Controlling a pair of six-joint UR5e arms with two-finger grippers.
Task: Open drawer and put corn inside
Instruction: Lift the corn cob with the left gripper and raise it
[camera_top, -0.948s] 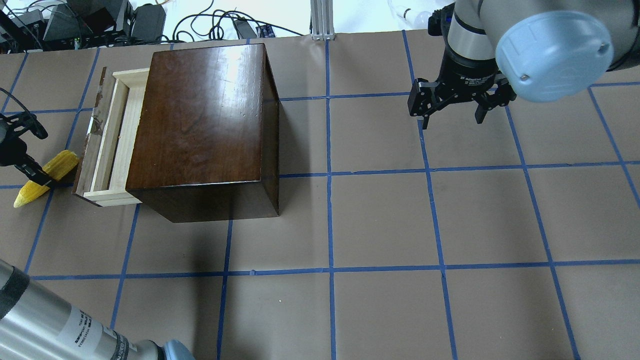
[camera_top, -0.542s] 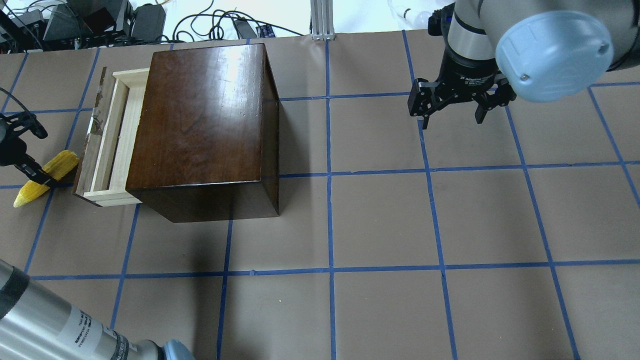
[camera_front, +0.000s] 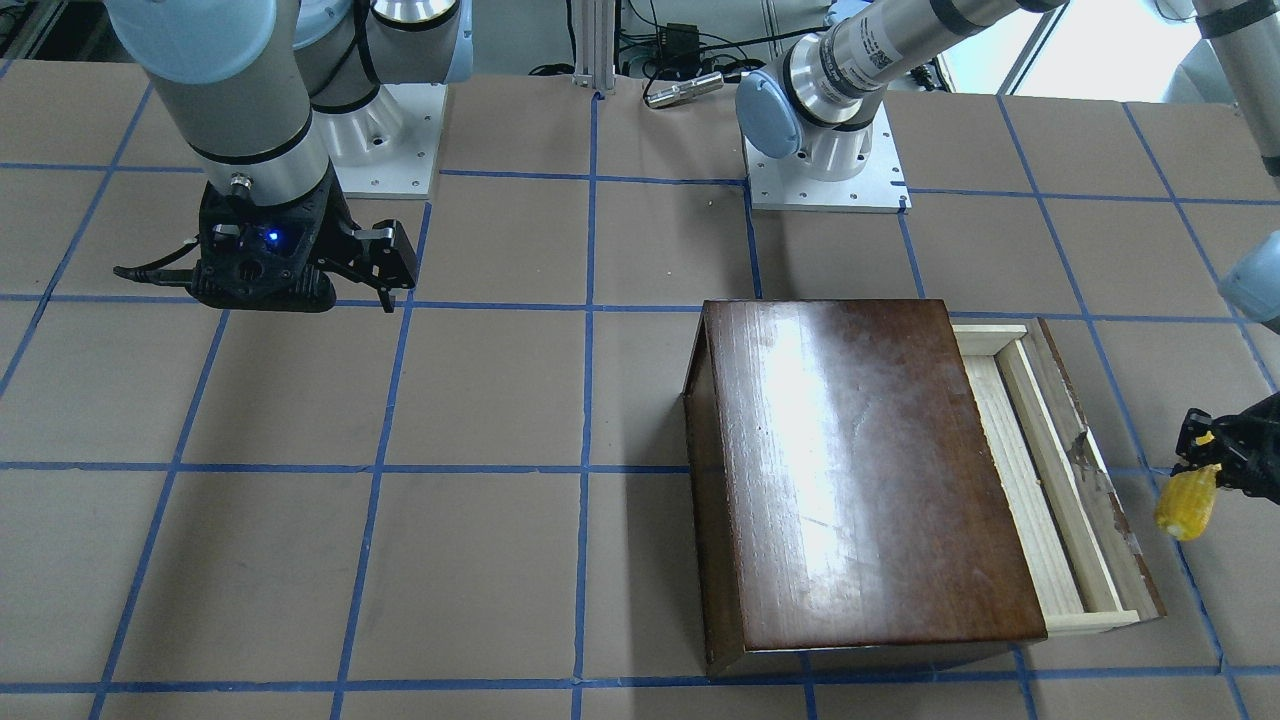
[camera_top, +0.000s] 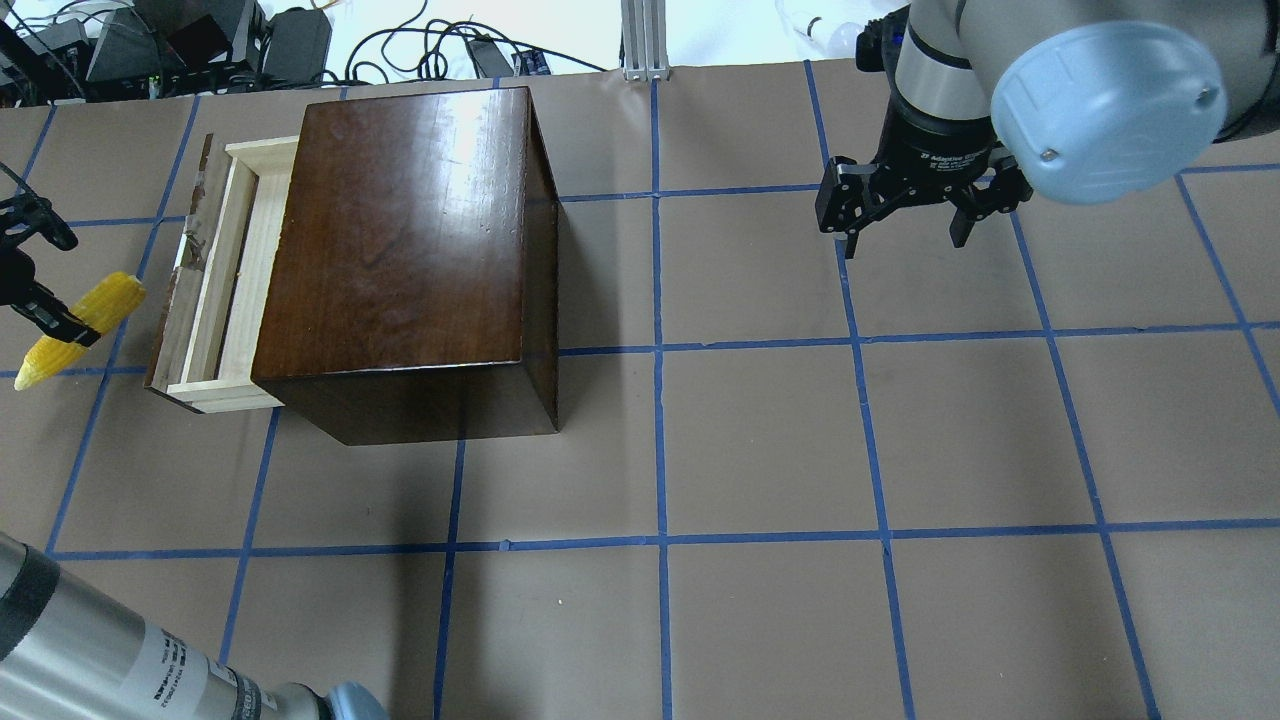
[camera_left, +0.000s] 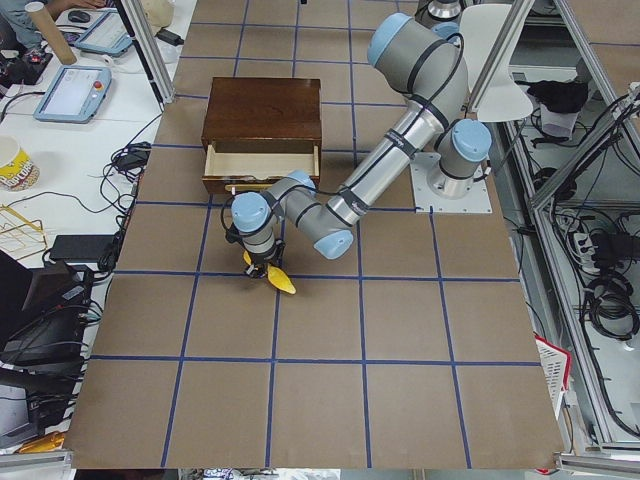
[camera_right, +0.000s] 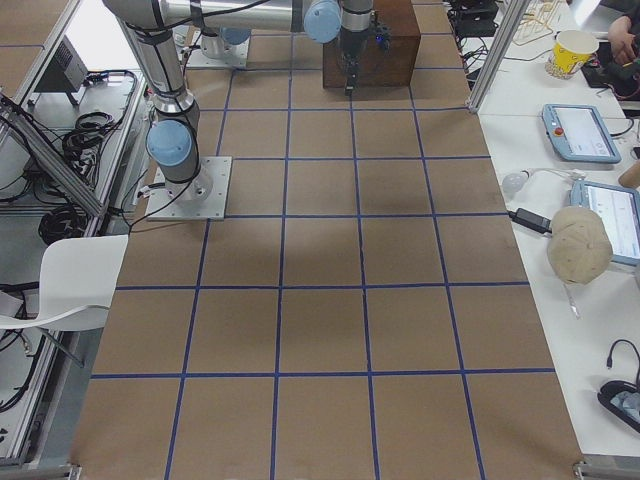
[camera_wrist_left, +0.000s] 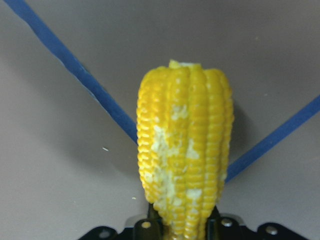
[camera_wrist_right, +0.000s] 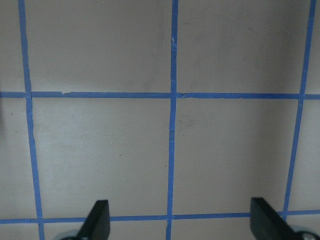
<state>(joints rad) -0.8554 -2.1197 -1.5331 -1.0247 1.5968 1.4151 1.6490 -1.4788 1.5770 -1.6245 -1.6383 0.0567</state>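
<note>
Corn (camera_top: 105, 300) is pinched crosswise in the left gripper (camera_top: 66, 324) at the left edge of the table (camera_top: 760, 440), about midway along that edge. Its blunt end points toward the drawer (camera_top: 212, 285) and sits just beside the dark front panel without touching it. Its pointed end reaches out toward the table's edge.

The overhead view shows only one black finger (camera_top: 48, 314) across the cob. The left wrist view shows the cob rising from between both jaws, which are clenched on it nearer its pointed end, with two blue tape lines (camera_wrist_left: 75, 65) on the table behind. The side view from the table's left end shows the cob tilted, tip down, under the gripper. Whether the tip touches the table cannot be told there.

Next comes the drawer, pulled partway out of the box (camera_top: 400, 230) toward the left edge, its pale wooden floor and rim in plain sight from above. The front-facing view shows the chips along the front panel more clearly than the overhead view does. The box stands in the far left part of the table.

Right of the middle, toward the far edge, the right gripper (camera_top: 905, 243) hangs above the table with its jaws spread wide. Its wrist view shows the two fingertips (camera_wrist_right: 97, 220) low in the picture, with table and crossing tape lines between them.
</note>
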